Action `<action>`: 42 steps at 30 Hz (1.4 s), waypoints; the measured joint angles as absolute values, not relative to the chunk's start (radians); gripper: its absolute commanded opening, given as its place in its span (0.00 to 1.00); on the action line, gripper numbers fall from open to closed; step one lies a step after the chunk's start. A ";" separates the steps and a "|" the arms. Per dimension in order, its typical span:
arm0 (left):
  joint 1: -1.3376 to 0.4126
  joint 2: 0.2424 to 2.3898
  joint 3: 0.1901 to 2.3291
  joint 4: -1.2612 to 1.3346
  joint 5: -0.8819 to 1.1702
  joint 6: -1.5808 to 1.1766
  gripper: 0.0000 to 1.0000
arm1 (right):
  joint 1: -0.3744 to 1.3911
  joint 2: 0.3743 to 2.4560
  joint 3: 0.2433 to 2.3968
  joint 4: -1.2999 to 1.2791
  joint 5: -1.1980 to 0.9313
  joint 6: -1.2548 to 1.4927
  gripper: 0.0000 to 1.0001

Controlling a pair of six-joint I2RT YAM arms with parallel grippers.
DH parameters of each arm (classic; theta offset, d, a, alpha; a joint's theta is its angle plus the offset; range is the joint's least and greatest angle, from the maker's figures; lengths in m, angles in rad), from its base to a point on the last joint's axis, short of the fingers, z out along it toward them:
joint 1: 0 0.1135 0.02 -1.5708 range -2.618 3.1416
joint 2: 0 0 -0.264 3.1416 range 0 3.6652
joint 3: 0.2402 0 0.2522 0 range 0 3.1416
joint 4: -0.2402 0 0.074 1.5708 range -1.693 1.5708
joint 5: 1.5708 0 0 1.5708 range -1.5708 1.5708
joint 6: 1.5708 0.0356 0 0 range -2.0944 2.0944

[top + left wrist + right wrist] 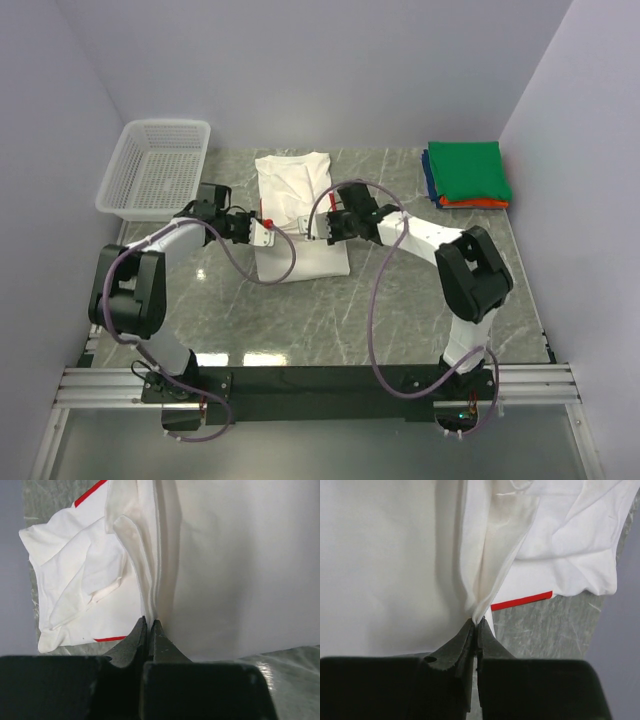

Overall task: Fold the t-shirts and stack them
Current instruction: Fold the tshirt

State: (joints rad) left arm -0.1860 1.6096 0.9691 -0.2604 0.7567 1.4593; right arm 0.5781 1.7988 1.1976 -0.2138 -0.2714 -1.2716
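White cloth at the middle of the grey marbled surface [420, 300]: white tee [300, 190] lying partly folded, far part crumpled in folded layers, near part smooth toward the arms. Pinched at its left edge by the left gripper [262, 233] and at its right edge by the right gripper [318, 228], both clenched tight on a thin ridge of fabric. Off to the far left, well apart from the tee, a white mesh basket [155, 170] against the wall. At the far right corner, folded tees [467, 172] in a stack, green on top, blue and orange edges showing beneath. Purple cables [372, 320] looping from each arm, crossing the tee's near edge and its right side and hiding a little of the cloth from above. Shown by the left wrist alone: fingertips pressed together on an upright pleat, crumpled layers to one side, thin red trim [110, 639] along their lower edge. Shown by the right wrist alone: the same tight pinch, a red stripe [521, 600] under a folded layer, bare stone just beside it. Basket and stack visible from above only.
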 measured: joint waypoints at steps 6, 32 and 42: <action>-0.159 1.739 1.055 -0.211 0.767 1.481 0.02 | 0.547 1.899 1.286 -0.202 -0.281 -1.287 0.00; -0.098 1.557 1.075 -0.252 0.834 0.709 0.46 | 0.531 1.827 1.478 -0.466 -0.385 -0.731 0.24; -0.110 1.880 1.163 -0.183 0.883 0.118 0.42 | 0.475 2.125 1.636 -0.597 -0.580 -0.338 0.24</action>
